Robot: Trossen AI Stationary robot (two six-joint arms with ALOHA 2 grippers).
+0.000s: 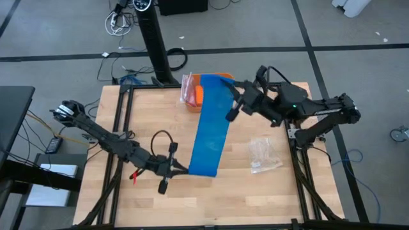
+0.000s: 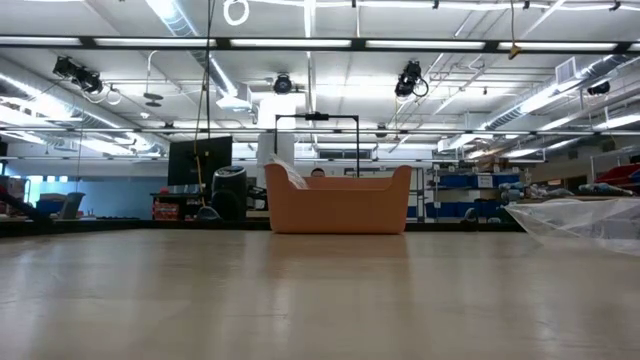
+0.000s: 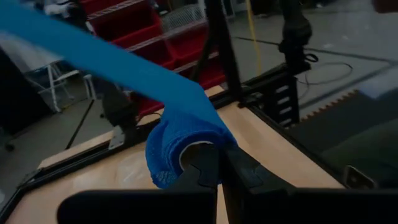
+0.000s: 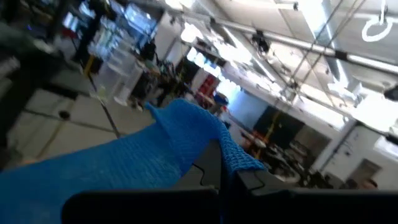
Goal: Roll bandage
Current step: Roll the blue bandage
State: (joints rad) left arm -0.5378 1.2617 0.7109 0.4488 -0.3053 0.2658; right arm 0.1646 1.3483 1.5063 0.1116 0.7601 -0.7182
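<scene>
The bright blue bandage (image 1: 211, 131) spans in the air as one long flat strip between my two grippers, from above the orange bin toward the table's near side. My left gripper (image 1: 185, 170) is shut on its near end, and my right gripper (image 1: 231, 96) is shut on its far end. Each end also shows at the fingertips in that arm's wrist view: the near end (image 3: 177, 146) as a roll and the far end (image 4: 199, 134) bunched. Neither the bandage nor a gripper shows in the low view. My left gripper pinches the bandage's near end (image 3: 186, 152) between its two shut fingers, the cloth wound in a roll, held at its edge by the fingertips. The fingers lie about level, coming from the table's left. The strip runs off taut, lifted clear of the table. My right gripper pinches the bandage's far end (image 4: 227, 152) between its two shut fingers, the cloth gathered in folds over the fingertips. The fingers come about level from the table's right, high above the table. The strip slopes away from them, lifted clear.
An orange bin (image 1: 193, 96) stands at the table's far middle, under the strip's far end; it also shows in the low view (image 2: 338, 205). A crinkly clear plastic bag (image 1: 264, 154) lies at the right. Bare wood (image 1: 147, 204) lies along the near edge.
</scene>
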